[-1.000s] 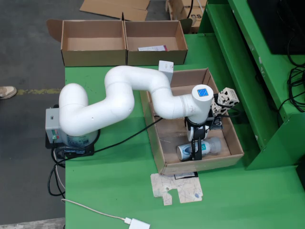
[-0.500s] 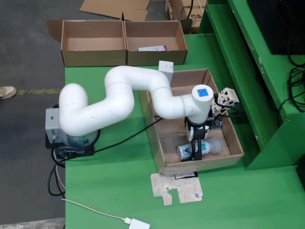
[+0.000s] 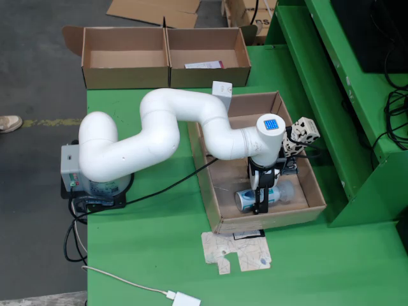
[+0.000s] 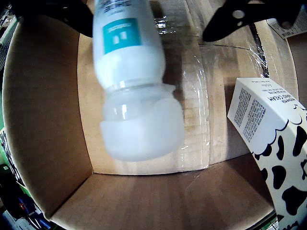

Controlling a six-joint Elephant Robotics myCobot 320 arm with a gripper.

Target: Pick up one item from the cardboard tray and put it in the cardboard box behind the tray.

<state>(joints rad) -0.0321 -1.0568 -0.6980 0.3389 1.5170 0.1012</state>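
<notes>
bottle in the jaws, lift next

the white jointed arm's black tool [image 3: 259, 191] is clamped on a white plastic bottle with a teal label and a translucent cap [image 3: 264, 196] inside the open brown cardboard tray [image 3: 210, 185] on the green surface [image 3: 159, 242]. in the gripper-mounted view one dark finger [image 4: 240, 17] shows to the right of the bottle [image 4: 132, 72], the other is lost in shadow at top left — the bottle hangs between them, cap end nearest the lens and slightly blurred, above the tray floor [image 4: 57, 96]. the step in hand looks to be the lift: best done straight up, keeping the squeeze steady, so the smooth body does not slip and the cap clears the tray wall before any swing toward the two brown cardboard boxes [image 3: 166, 57] behind. a cow-patterned white carton [image 4: 268, 139] stands just beside the bottle on the right of that view — worth avoiding.
</notes>
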